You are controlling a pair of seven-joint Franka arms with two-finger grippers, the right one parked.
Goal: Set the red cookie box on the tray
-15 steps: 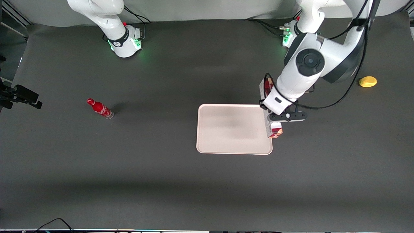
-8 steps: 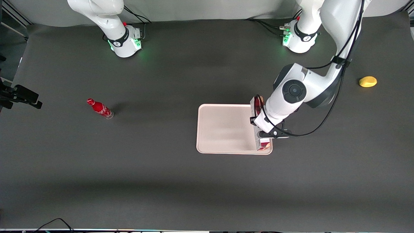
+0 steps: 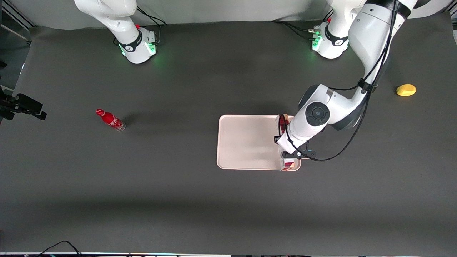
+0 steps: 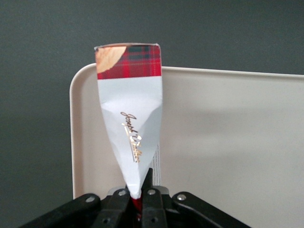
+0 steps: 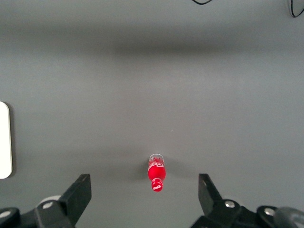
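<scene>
Red tartan cookie box (image 4: pixel 130 109) is clamped between the closed-in fingers of the left gripper (image 3: pixel 290 157), held over the tray (image 3: pixel 246 142) along its short edge at the working arm's end, about 3 o'clock from the tray's centre. Step in hand: lowering for placement. Next move, in my judgement: settle the box flat inside the rim, then release.
</scene>
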